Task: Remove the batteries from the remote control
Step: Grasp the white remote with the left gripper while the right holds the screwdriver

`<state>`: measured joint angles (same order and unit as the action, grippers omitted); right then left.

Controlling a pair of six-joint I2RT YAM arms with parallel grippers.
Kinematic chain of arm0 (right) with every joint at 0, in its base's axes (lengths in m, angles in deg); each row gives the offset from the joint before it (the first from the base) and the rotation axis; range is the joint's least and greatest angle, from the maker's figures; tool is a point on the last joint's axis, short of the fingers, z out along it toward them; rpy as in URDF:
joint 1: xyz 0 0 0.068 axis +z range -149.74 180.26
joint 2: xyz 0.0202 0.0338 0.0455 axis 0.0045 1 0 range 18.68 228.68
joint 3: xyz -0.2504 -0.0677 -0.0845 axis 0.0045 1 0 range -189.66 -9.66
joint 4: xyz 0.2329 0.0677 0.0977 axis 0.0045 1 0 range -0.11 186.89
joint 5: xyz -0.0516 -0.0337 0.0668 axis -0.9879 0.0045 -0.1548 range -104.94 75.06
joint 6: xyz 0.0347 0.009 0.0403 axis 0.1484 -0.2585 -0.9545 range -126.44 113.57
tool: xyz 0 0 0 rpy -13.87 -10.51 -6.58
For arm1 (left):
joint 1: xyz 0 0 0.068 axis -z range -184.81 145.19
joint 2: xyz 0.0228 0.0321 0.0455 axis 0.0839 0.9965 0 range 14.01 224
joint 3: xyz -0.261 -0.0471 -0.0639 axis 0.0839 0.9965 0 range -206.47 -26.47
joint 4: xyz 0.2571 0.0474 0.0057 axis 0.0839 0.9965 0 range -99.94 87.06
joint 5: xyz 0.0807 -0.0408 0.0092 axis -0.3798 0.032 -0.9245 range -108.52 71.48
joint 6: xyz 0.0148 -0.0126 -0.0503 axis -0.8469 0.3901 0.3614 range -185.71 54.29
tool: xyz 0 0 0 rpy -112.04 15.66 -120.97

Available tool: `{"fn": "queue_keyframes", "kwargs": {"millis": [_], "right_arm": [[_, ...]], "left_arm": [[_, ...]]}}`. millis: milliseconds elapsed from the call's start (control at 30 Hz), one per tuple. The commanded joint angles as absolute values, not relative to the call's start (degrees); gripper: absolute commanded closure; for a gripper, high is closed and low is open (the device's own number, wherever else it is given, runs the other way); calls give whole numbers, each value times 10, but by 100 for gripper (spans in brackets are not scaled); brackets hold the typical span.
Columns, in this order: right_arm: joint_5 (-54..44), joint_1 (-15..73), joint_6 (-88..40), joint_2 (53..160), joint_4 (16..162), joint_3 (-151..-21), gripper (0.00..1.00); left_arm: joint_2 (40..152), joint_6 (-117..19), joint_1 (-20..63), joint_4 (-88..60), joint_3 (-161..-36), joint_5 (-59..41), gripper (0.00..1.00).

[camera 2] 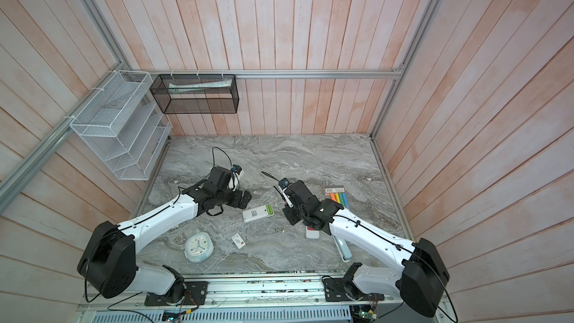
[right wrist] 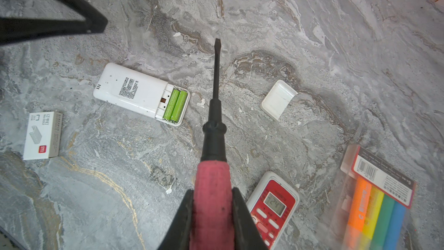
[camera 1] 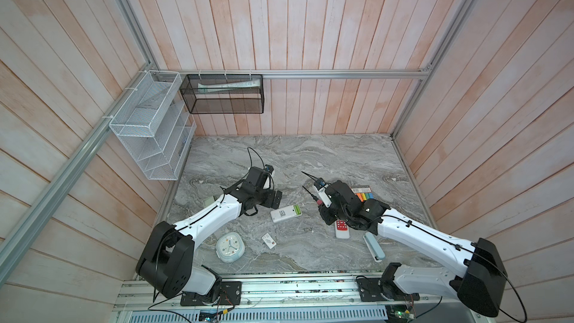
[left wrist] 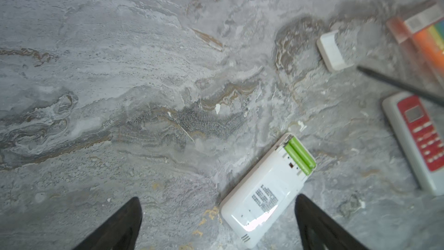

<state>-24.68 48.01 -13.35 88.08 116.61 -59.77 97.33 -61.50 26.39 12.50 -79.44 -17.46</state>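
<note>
Nearest you: clock (camera 1: 230, 247), staple box (right wrist: 43, 135) on table (camera 1: 310, 156). Red remote (right wrist: 272, 203) under your right gripper (right wrist: 212, 192), which is clamped on red handle of screwdriver (right wrist: 212, 140). Mid-table: white remote (right wrist: 134, 92) face down, compartment uncovered, two batteries (right wrist: 175, 105) side by side inside. Your left gripper (left wrist: 218, 198): jaws wide apart, holding nothing, at remote's plain end. Farther: loose cover (right wrist: 278, 99), marker pack (right wrist: 374, 203).

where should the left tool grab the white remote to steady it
Take the white remote across its long edges at the closed end, coming straight down. It lies flat, back up, with the batteries exposed at the other end, so a grip there should leave the bay free. The left tool hangs open near that closed end.
</note>
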Motion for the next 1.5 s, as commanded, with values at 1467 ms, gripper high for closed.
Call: {"fn": "queue_keyframes", "kwargs": {"millis": [1467], "right_arm": [[-184, 475, -127, 904, 1218, -605, 100]], "left_arm": [[1117, -974, 314, 142, -780, -104, 34]]}}
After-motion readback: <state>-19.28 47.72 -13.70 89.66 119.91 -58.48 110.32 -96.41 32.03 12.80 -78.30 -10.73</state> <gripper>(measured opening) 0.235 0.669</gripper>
